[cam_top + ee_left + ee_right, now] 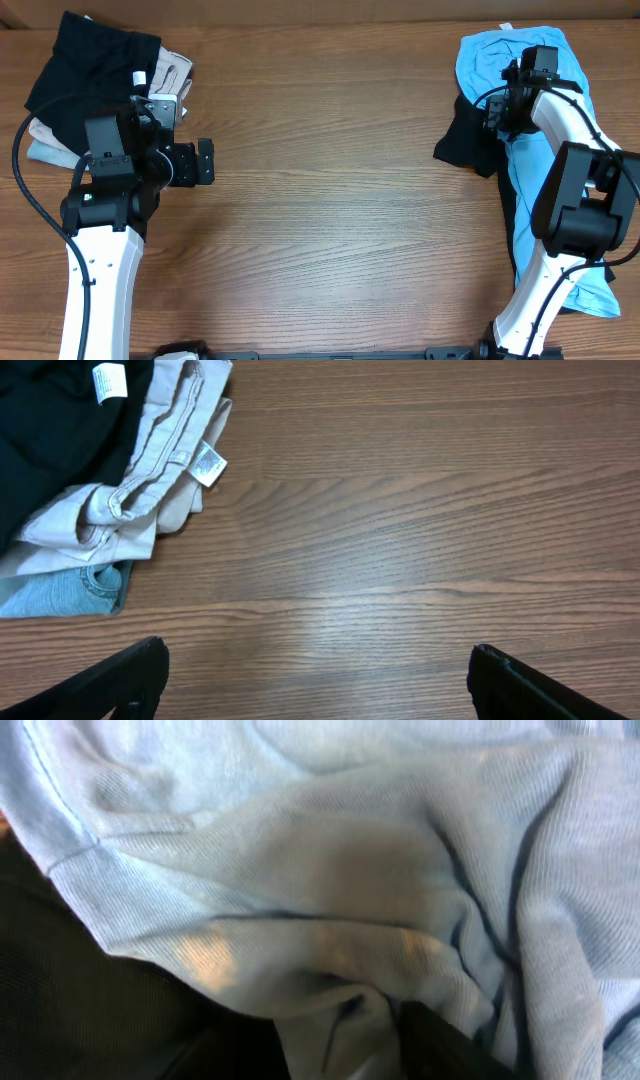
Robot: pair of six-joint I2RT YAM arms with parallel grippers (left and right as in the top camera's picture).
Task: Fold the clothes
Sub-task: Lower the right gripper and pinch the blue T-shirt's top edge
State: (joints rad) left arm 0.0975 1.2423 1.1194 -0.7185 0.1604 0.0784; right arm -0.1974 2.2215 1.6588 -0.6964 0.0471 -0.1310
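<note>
Shows a crumpled light-blue ribbed-knit T-shirt [490, 55] along the right edge of the brown wood-grain bench [330, 200], draped over a black soft garment [465, 145]. Finds the right gripper [512, 100] pressed into the blue folds near the far right corner. Has it part open, with one dark finger [440, 1045] visible against fabric. Has the left gripper [320, 680] spread wide above bare wood, beside a far-left-corner heap of black cloth [85, 60], beige twill [150, 480] with white labels and pale denim [60, 590].
</note>
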